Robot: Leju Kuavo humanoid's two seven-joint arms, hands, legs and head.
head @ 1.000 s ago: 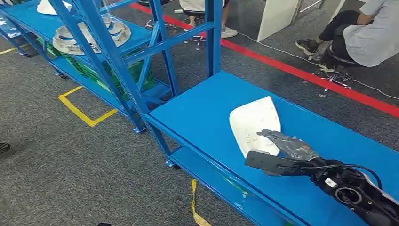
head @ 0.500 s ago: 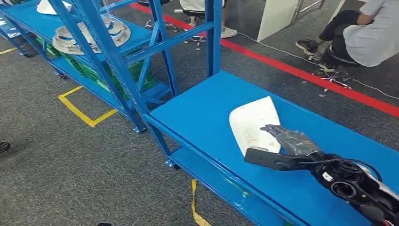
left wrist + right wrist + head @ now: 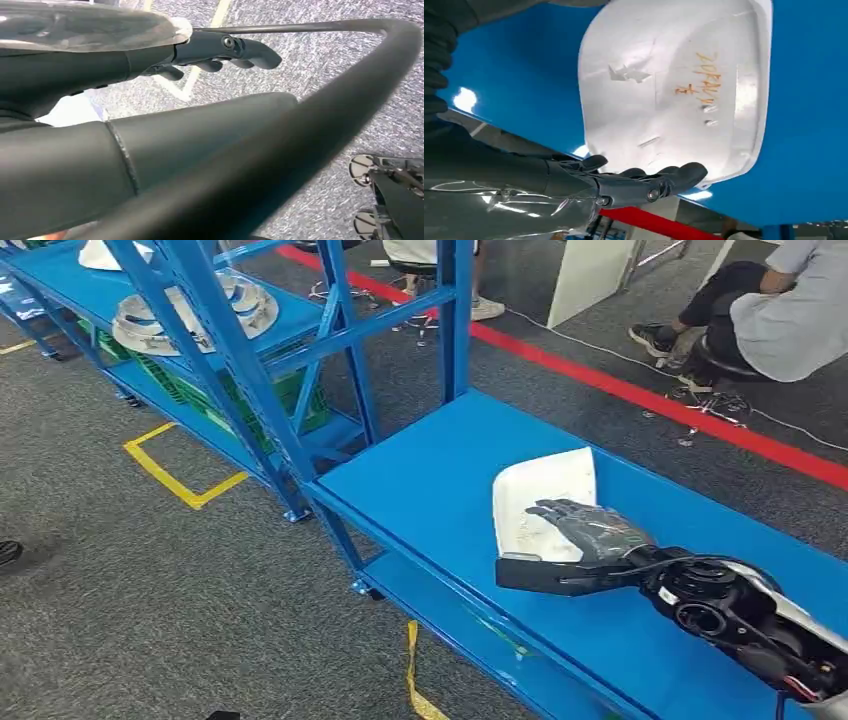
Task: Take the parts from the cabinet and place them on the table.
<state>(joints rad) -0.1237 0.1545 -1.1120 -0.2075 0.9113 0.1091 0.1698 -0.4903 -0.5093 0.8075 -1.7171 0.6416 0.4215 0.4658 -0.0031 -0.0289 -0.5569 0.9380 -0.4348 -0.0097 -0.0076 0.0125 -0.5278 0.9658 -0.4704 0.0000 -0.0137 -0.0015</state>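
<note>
The white part (image 3: 540, 502) lies flat on the blue table (image 3: 430, 480), so this one looks delivered, while more parts (image 3: 190, 310) sit on the cabinet shelf (image 3: 60, 285) behind. The right hand (image 3: 585, 530) rests spread over the white part's near edge, gripping nothing. The left hand (image 3: 220, 52) hangs over the floor with fingers loosely curled, holding nothing.

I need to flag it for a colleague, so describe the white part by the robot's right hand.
On the long blue shelf nearest the robot lies one white part, a curved shell beneath the right hand. It alone bears orange handwriting.
</note>
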